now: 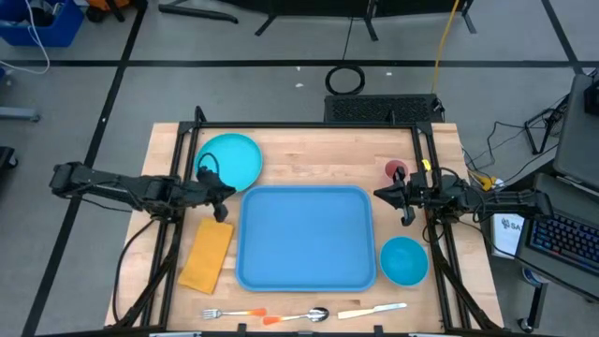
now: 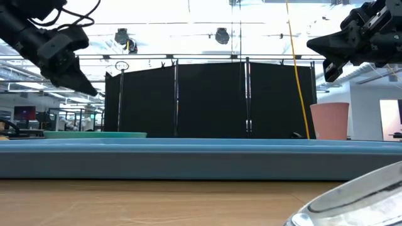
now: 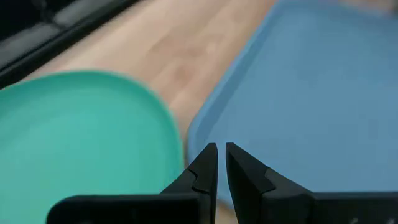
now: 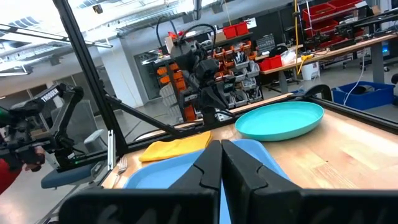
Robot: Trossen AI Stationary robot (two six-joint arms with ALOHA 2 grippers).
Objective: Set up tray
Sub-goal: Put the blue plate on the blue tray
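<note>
Tray [image 1: 305, 239]: flat at worktop centre, bare, ready for loading.
Left tool [image 1: 225, 195]: nearly together, empty, raised between plate [image 1: 229, 159] and tray's left rim.
Right tool [image 1: 384, 194]: together, empty, raised off tray's right rim.

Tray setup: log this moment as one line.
tray: empty, centre of table | left gripper: near-shut, empty, raised between plate and tray | right gripper: shut, empty, raised beside tray | bowl: off tray
</note>
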